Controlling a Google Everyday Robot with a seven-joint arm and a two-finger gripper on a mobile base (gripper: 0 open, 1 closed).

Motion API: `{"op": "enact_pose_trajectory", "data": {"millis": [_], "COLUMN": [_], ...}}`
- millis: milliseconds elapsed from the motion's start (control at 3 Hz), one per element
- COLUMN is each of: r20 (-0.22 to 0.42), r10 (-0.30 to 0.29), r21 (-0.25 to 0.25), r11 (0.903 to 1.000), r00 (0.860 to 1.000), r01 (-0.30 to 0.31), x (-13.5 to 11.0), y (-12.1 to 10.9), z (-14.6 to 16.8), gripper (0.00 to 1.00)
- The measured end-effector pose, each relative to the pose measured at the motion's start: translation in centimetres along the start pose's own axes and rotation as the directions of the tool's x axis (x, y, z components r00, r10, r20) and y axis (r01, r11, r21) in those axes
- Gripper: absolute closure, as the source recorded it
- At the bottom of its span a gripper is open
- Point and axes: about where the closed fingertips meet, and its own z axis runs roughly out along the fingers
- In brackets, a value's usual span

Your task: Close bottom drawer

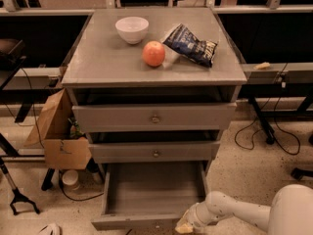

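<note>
1. The bottom drawer (151, 195) is finished in plain grey.
2. The gripper (185, 225), at its front right corner, is coloured off-white.
3. The bowl (132, 29) is glazed white; the apple (153, 53) is coloured red-orange; the bag (191, 45) is printed dark blue.

Three drawers (155, 152), one bowl (132, 29), one apple (153, 53), one chip bag (190, 45) — one end effector (185, 225) at the bottom drawer (154, 192)
</note>
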Motion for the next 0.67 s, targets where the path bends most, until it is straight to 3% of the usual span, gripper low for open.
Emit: {"op": "enact_pose_trajectory", "data": {"millis": [333, 667], "r20": [0.001, 0.001], "r10": [-0.002, -0.002], "r21": [0.002, 0.002], "r11": [1.0, 1.0], "r00": [1.0, 1.0], "r01": [0.002, 0.002], "x": [0.1, 0.33], "y": [0.22, 0.9], "z": [-0.13, -0.07], "gripper": [0.03, 0.0]}}
